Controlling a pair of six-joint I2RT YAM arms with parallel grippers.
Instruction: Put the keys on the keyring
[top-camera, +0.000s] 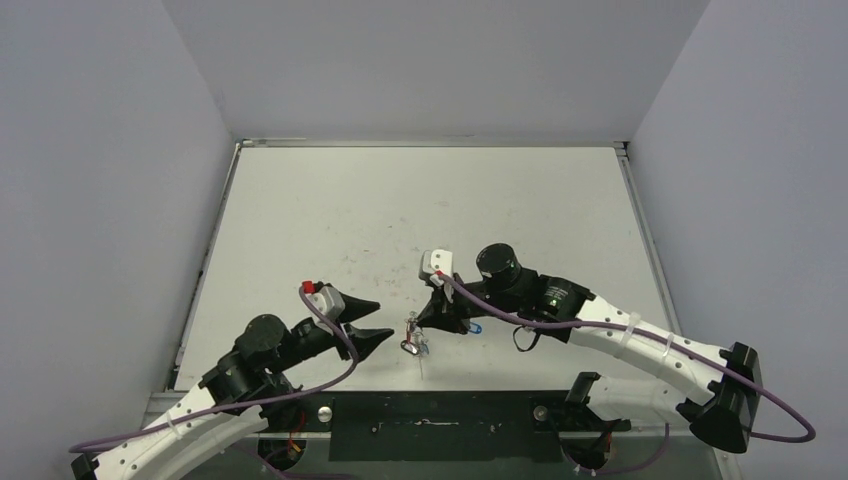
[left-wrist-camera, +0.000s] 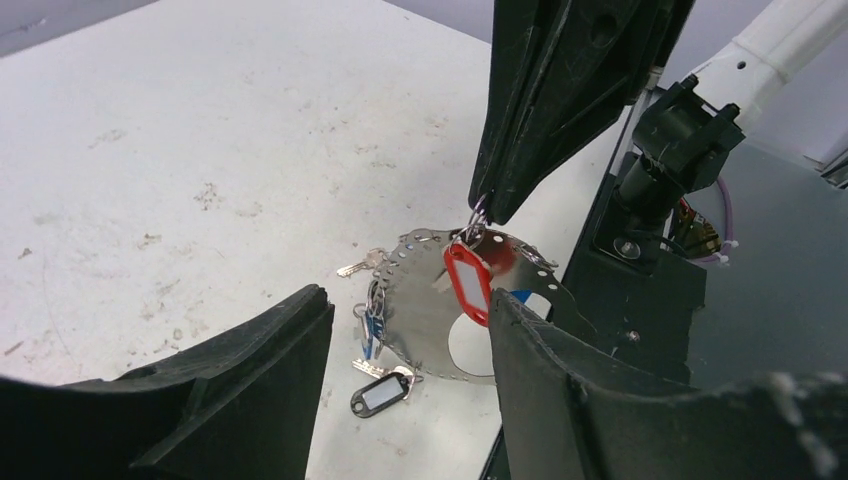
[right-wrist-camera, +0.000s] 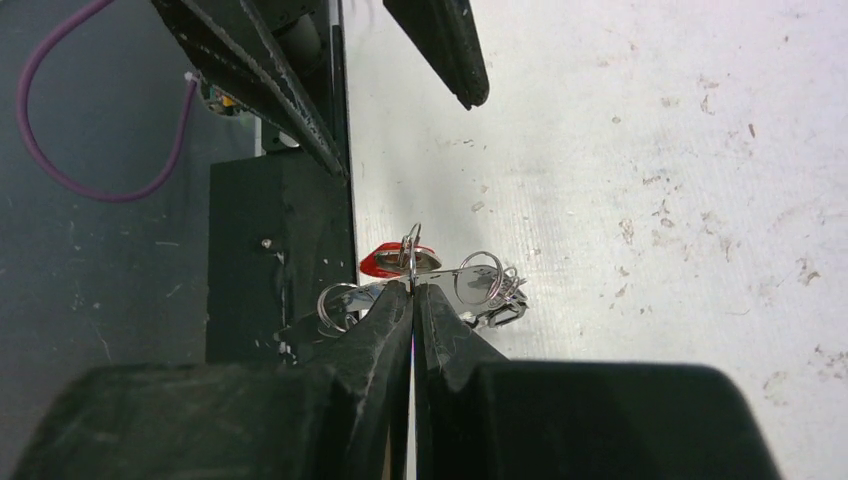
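Both near the table (top-camera: 400, 200) front edge: right gripper (right-wrist-camera: 412, 288) pinches the keyring (left-wrist-camera: 415, 290) tight, left gripper (top-camera: 385, 320) hangs half-open, empty, just left of it.

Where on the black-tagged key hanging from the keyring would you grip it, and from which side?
Probably the black tag, pinched across its narrow width from the left: it hangs from the keyring, an oblong whose long sides offer parallel faces.
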